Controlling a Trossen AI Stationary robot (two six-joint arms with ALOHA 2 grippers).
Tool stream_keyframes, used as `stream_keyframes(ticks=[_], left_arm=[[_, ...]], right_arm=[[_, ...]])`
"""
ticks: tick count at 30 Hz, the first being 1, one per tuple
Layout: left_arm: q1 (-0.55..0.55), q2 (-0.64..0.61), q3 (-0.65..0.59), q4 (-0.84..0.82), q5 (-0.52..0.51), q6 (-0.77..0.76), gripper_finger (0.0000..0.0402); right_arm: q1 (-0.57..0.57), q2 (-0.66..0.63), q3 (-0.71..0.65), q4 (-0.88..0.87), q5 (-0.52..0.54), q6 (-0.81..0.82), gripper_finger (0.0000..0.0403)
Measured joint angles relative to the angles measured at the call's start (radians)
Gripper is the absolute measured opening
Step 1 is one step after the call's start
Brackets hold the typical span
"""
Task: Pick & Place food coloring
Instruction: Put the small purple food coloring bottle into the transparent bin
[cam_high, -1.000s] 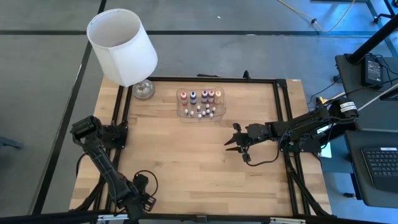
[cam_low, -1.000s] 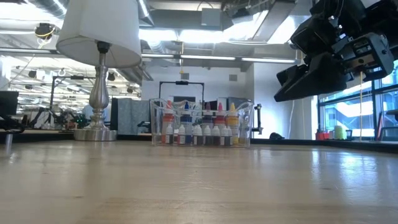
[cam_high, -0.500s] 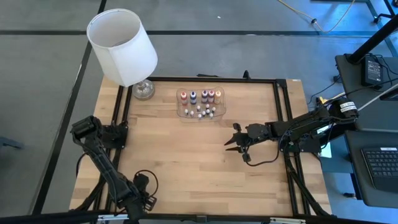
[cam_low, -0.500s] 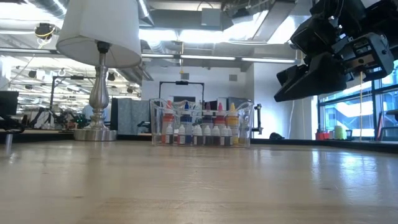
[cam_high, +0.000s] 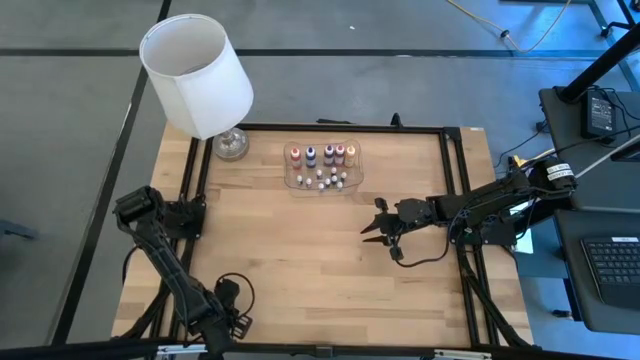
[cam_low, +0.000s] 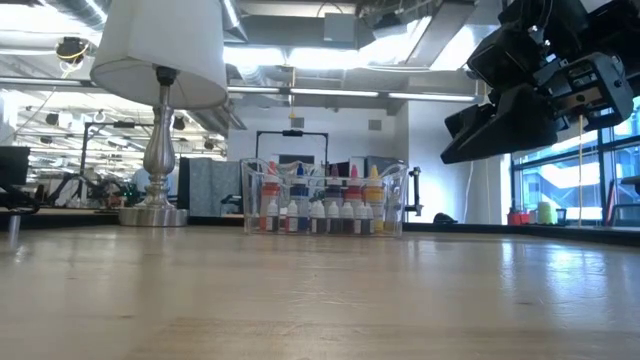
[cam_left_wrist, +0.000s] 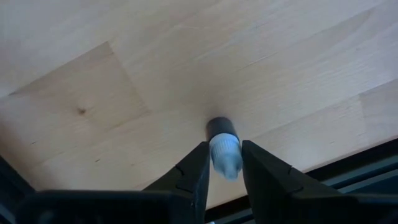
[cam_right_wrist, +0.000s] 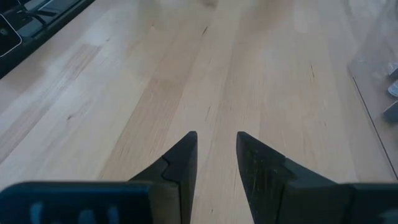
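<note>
Pale wooden desk fills the overhead view, framed by a dark rail. Near its far edge sits a shallow clear plastic tray holding the food coloring, small upright bottles with coloured tips in red, blue, purple and orange, plus tiny whitish ones in front. A white-shaded lamp stands just beside the tray, toward the robot's left. The right claw hovers above bare wood, well short of the tray, its fingers parted a little with nothing between them. The left claw sits at the near left corner of the desk, clenched on a small dark bottle with a pale tip pointing up from the wood close to the desk edge. One bottle thus appears already taken, while most remain in the tray. Likely risks: the bottles are tiny, light and crowded, so a slightly off approach by the right claw could topple neighbours or push the light tray along the desk. The bottle in the left claw, if let go so near the edge, might tip or roll off. The tray's clear walls and the nearby lamp base narrow the room for reaching in from the side.
</note>
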Motion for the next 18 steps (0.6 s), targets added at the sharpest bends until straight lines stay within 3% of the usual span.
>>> stream_keyframes(ticks=[18], left_arm=[[0.0, 0.0, 0.0, 0.0, -0.001, 0.01, 0.0104]], right_arm=[[0.0, 0.0, 0.0, -0.008, 0.0, 0.0, 0.0115]])
